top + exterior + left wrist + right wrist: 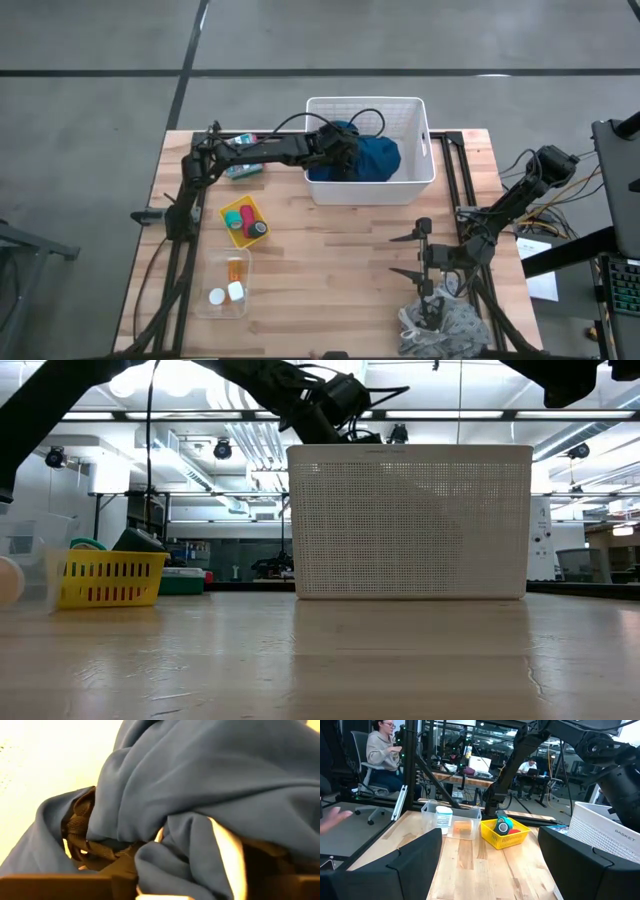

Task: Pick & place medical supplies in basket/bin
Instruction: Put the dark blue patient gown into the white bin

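Observation:
My left gripper [340, 152] is open, low inside the white slotted tub [420, 110] at the table's far side, right over the dark blue garment [375, 158]. The garment lies bunched in the tub and fills the left wrist view [200, 780]. My right gripper [408, 255] is open and empty above the table's right part, pointing toward the left edge. The grey-white patterned cloth [445, 325] lies at the near right edge. Red, green and black tape rolls [247, 220] sit in the yellow tray [232, 236]. The orange pill bottle [235, 268] and white pieces [217, 296] lie in the clear box [208, 282]. My left gripper comes at the garment from the table's left, slanting down into the tub. A fold of the blue garment [165, 865] lies between its open fingers [55, 887]. I cannot tell whether the fingers touch it.
A flat green packet [243, 168] lies left of the tub under the left arm. In the low view the tub wall [410, 520] hides the gripper and garment. Bare wood shows between the tray and my right gripper. A seated person [382, 750] is beyond the table's left edge.

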